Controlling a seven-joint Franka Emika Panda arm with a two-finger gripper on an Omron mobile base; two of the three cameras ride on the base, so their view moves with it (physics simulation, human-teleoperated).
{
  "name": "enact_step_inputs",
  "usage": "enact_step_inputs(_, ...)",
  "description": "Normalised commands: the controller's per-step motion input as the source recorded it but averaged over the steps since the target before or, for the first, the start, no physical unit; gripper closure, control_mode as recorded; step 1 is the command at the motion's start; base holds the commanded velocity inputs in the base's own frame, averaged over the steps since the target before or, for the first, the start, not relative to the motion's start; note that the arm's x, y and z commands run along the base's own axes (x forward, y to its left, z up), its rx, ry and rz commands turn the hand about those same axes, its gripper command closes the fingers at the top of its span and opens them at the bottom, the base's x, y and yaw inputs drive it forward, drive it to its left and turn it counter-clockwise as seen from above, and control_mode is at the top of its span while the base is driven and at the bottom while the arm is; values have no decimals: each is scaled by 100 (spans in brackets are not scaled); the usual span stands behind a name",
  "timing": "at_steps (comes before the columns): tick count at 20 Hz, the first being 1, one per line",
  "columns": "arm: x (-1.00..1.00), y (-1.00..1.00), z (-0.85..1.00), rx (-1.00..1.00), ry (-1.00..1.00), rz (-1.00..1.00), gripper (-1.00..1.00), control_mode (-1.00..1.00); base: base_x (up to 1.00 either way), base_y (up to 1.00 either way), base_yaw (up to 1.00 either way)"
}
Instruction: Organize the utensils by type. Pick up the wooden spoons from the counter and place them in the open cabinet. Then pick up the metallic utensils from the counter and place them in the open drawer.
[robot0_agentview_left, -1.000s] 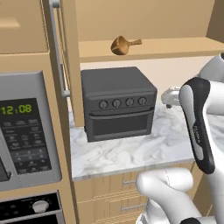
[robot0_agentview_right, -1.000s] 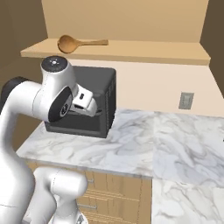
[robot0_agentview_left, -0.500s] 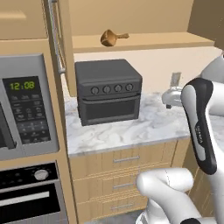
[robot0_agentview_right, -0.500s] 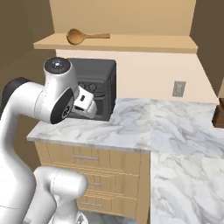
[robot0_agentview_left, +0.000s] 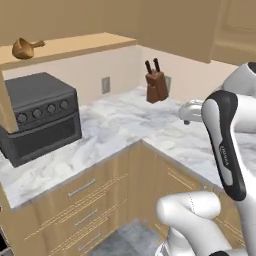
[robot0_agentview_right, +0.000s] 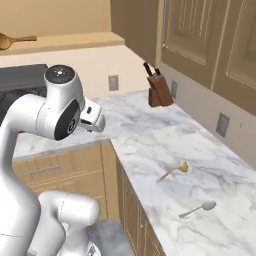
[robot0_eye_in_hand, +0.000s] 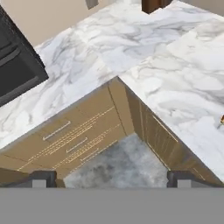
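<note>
My gripper (robot0_eye_in_hand: 112, 178) is spread wide, holding nothing. Wooden spoon (robot0_agentview_right: 11, 40) is up at 11 o'clock on the shelf; gold utensil (robot0_agentview_right: 175, 170) and silver spoon (robot0_agentview_right: 198, 209) lie apart on the counter (robot0_agentview_right: 150, 150) around 4 o'clock.

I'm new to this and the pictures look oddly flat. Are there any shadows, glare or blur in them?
Left base view: even light, soft shade under the toaster oven, no glare. Right base view: the silver spoon and gold utensil cast only faint shadows on the counter; edges slightly soft. Hand view: sharp marble, no highlights.
</note>
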Motion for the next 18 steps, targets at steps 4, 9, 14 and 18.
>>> enact_step_inputs(4, 0, 0, 0, 0, 0, 0, -100, 100, -38, 0, -100)
enact_step_inputs(9, 0, 0, 0, 0, 0, 0, -100, 100, -44, 0, -97)
enact_step_inputs(14, 0, 0, 0, 0, 0, 0, -100, 100, -36, -7, -86)
enact_step_inputs(18, 0, 0, 0, 0, 0, 0, -100, 100, -27, -27, -78)
